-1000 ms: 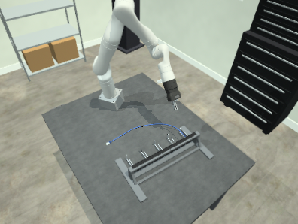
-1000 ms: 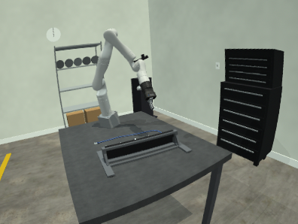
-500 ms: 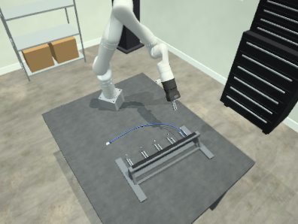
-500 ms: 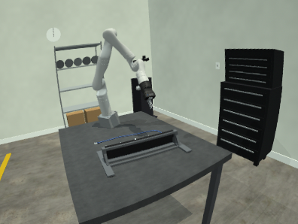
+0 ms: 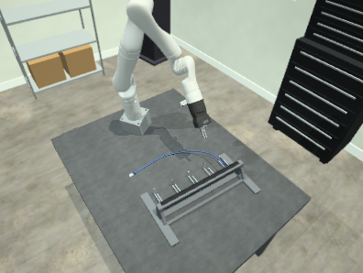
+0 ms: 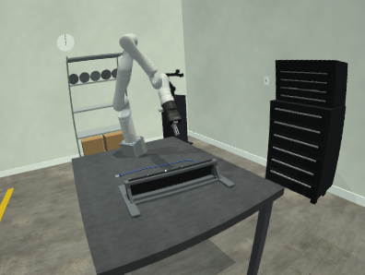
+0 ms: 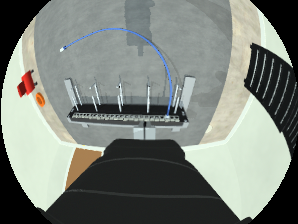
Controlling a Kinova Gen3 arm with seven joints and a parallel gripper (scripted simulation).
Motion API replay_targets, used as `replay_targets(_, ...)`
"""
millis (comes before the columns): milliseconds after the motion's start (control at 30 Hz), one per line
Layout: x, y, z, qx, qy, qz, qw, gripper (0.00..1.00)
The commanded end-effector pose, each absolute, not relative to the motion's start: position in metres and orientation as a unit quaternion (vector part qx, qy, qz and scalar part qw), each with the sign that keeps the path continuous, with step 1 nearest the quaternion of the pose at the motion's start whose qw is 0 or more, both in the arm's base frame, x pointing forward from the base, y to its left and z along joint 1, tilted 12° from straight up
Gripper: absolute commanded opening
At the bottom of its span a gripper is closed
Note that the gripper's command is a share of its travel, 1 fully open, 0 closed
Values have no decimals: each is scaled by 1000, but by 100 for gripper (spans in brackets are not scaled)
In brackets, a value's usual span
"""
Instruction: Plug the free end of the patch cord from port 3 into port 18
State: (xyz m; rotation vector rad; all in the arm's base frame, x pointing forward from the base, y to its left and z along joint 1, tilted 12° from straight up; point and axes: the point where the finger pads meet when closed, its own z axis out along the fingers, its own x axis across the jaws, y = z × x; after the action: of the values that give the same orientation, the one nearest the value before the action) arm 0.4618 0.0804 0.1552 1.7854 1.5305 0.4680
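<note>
Dark grey desk carrying everything, ringed by a shelf unit with cardboard boxes at far left and a black drawer cabinet at right. Exterior view alone showing a wall clock and the rack's dark front face; top view showing the rack's rear, with upright pins behind the patch panel. Wrist view looking down over the claw's black body onto the panel's back.

White arm rising from its grey base at the far side of the desk, folded over at the elbow, wrist angled downward. Claw hanging in the air above the desk, behind the rack's right end, fingers fully together on nothing.

Blue patch cord arcing from the panel's right end across the desk, free plug lying flat at left, well apart from the claw.
</note>
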Motion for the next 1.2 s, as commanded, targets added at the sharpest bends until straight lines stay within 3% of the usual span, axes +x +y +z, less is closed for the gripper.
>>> replay_targets(0,460,68,161,698,588,184,365,0)
replay_targets(1167,458,38,161,698,588,184,365,0)
